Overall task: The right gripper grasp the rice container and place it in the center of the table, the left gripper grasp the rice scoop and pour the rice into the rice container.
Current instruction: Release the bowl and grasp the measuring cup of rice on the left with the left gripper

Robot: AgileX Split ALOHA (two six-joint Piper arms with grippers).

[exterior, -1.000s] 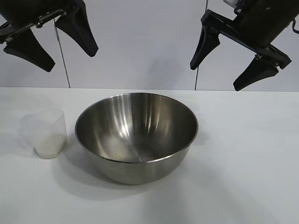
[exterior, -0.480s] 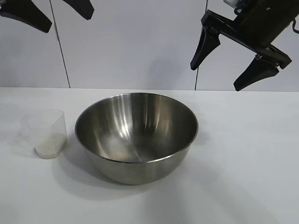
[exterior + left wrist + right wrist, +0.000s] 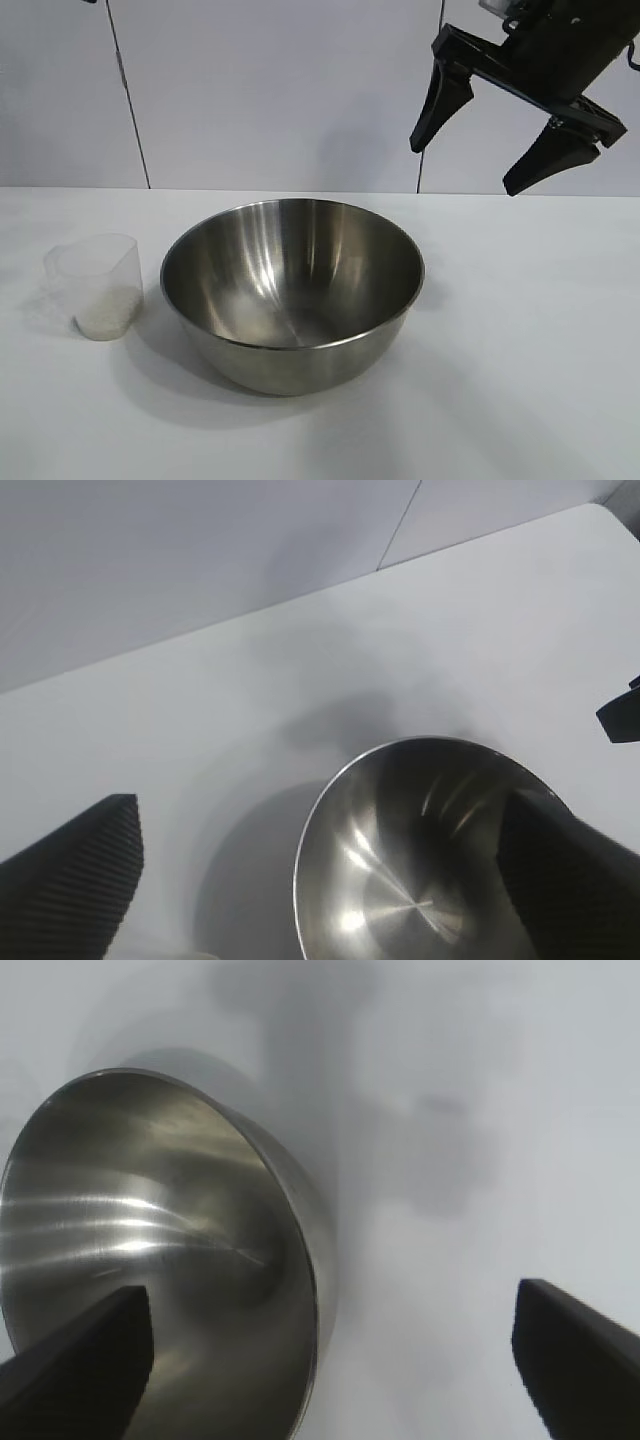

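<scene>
We see a large, round, shiny stainless-steel bowl [image 3: 292,290], the rice container, standing upright near the middle of the plain white counter [image 3: 520,330]. Its inside looks bare and polished, with no grains that we can make out. Just to its left, close to the bowl but not touching it, stands the rice scoop, a small translucent clear plastic measuring cup [image 3: 96,285], also upright. A shallow layer of small white rice grains [image 3: 105,312] lies in the bottom of that cup.

The black right end effector [image 3: 465,167] hangs in the air above and to the right of the bowl, at the far side of the counter, well apart from both vessels. Its two long tapered fingers [image 3: 437,103] are spread wide in a V and pinch nothing. In its own wrist view we see the two dark fingertips set far apart, with the bowl's rim and wall [image 3: 150,1250] behind one of them and bare counter between them.

The black left end effector [image 3: 330,880] lies outside the exterior view. In its wrist view its two ribbed black fingers [image 3: 70,875] are likewise spread wide and empty, raised over the counter, with the steel bowl [image 3: 400,880] below and between them.
</scene>
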